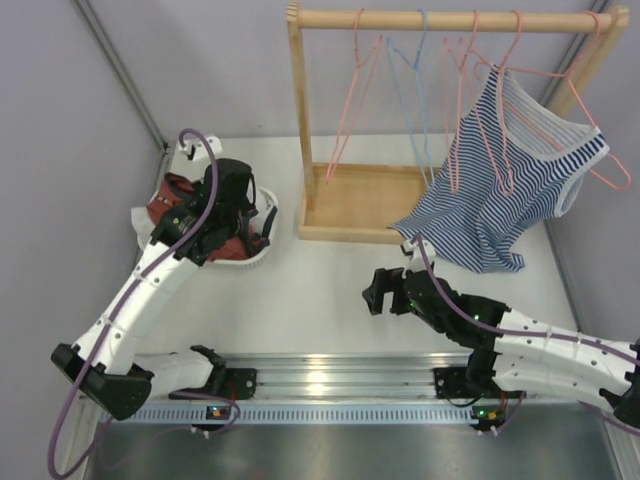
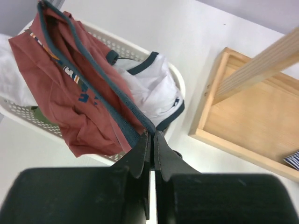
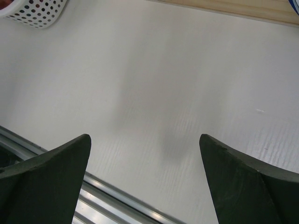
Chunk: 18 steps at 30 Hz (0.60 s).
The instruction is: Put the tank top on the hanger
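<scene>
A: Where's the tank top?

B: The rust-red tank top (image 2: pixel 65 88) lies bunched in the white basket (image 2: pixel 180 81) at the upper left of the left wrist view, partly over a white cloth (image 2: pixel 149 91).

A: And the claw on it?

B: The left claw (image 2: pixel 150 134) is pressed together on the navy trim that runs down to the centre of that view, so it looks like a pinch on the shirt's edge. The right claw (image 3: pixel 145 140) is spread wide over bare table (image 3: pixel 187 70), holding nothing.

A: So which step?

B: The pick-up, I'd say: grip made, shirt not yet lifted out.

A: Next?

B: Lift it clear of the basket without dragging the white cloth along, then open it out, likely with the other claw's help. A free pink hanger (image 1: pixel 352 108) hangs on the wooden rack (image 1: pixel 450 18) at the top of the overhead view, left of the striped top (image 1: pixel 500 200), well apart from the basket.
</scene>
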Each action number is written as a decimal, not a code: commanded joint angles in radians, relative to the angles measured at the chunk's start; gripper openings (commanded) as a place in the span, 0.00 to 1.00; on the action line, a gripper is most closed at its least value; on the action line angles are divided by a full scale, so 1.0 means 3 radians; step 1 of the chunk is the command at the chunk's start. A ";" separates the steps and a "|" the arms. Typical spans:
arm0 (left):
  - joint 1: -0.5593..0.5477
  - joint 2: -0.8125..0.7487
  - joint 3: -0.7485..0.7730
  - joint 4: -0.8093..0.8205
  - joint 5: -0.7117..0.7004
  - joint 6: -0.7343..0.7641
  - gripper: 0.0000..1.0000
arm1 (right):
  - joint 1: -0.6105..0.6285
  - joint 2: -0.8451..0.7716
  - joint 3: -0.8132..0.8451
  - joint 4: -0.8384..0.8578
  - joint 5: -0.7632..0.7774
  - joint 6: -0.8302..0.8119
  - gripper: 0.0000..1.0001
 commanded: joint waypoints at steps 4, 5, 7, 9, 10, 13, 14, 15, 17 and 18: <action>-0.0348 -0.0122 0.0427 -0.0312 0.0035 0.0142 0.00 | 0.0047 0.0053 0.0125 0.0574 -0.0108 -0.0081 1.00; -0.0389 -0.0133 0.0463 -0.0323 0.0025 0.0142 0.00 | 0.0047 0.0058 0.0125 0.0619 -0.0123 -0.0096 1.00; -0.0542 -0.0158 0.0565 -0.0363 -0.0016 0.0107 0.00 | 0.0047 0.0069 0.0130 0.0727 -0.0144 -0.0101 1.00; -0.0665 -0.0164 0.0591 -0.0414 -0.0087 0.0061 0.00 | 0.0047 0.0069 0.0131 0.0814 -0.0179 -0.0116 1.00; -0.0787 -0.0174 0.0601 -0.0425 -0.0108 0.0005 0.00 | 0.0047 0.0064 0.0120 0.0926 -0.0190 -0.0127 1.00; -0.1002 -0.0184 0.0677 -0.0425 -0.0185 -0.0052 0.00 | 0.0052 0.0130 0.0125 0.1049 -0.0220 -0.0152 1.00; -0.1044 -0.0179 0.0739 -0.0445 -0.0220 -0.0047 0.00 | 0.0052 0.0160 0.0136 0.1075 -0.0220 -0.0152 1.00; -0.1085 -0.0143 0.0815 -0.0471 -0.0256 -0.0042 0.00 | 0.0052 0.0232 0.0151 0.1156 -0.0230 -0.0157 1.00; -0.1167 -0.0092 0.1076 -0.0542 -0.0318 0.0004 0.00 | 0.0052 0.0314 0.0202 0.1253 -0.0231 -0.0152 1.00; -0.1207 -0.0062 0.1219 -0.0563 -0.0323 0.0040 0.00 | 0.0057 0.0390 0.0227 0.1294 -0.0246 -0.0147 1.00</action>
